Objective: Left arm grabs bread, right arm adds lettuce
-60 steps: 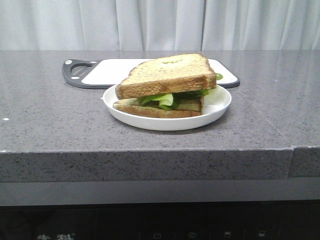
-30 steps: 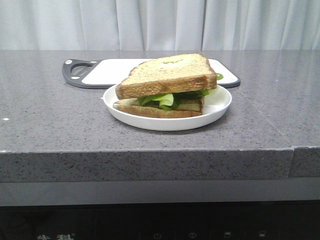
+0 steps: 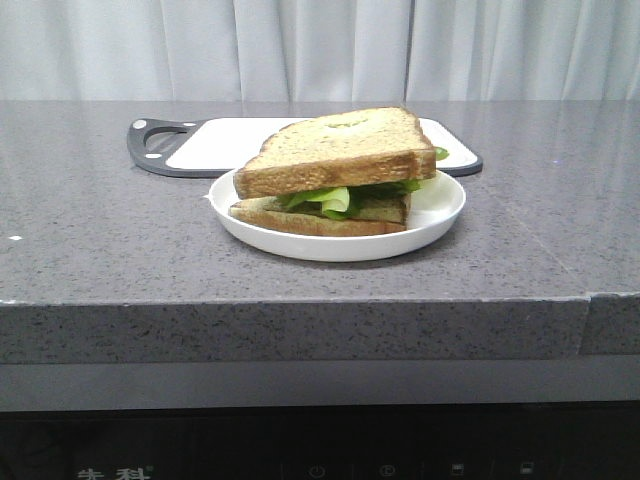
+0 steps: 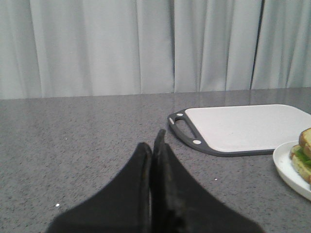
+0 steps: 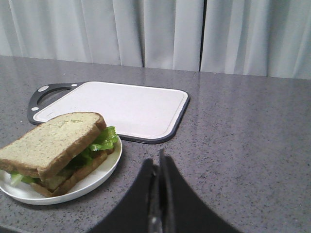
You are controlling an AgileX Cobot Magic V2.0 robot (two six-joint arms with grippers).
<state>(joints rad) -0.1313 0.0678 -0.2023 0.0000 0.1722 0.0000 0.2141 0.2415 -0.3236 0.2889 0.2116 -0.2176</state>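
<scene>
Bread: the thick, roughly square toast slice with golden-brown crust and pale speckled face [image 3: 337, 146] lies on top of the stack, tilted slightly, its small dimple facing up; nothing grips it.
Lettuce: bright to dark green crinkly leaves [image 3: 335, 196] are sandwiched directly under that slice, poking out along the front and right edges.
Lower slice: a thinner, flatter brown toast slice [image 3: 310, 217] sits beneath the leaves, flat on the dish.
Plate: a round white shallow plate [image 3: 440, 212] carries the whole stack, standing on the grey speckled stone countertop [image 3: 100, 250].
Board: a white rectangular cutting board with dark grey rim and handle [image 3: 205, 143] lies just behind the plate, handle toward the left.
Left gripper: the black wedge-shaped two-finger gripper [image 4: 156, 145] has its fingers pressed together, holding nothing, above bare counter well apart from the plate.
Right gripper: the dark two-finger gripper [image 5: 159, 162] likewise has its fingers together and empty, near the plate's edge but clear of it.
Backdrop: pale grey pleated curtains [image 3: 320, 50] hang behind the counter.
</scene>
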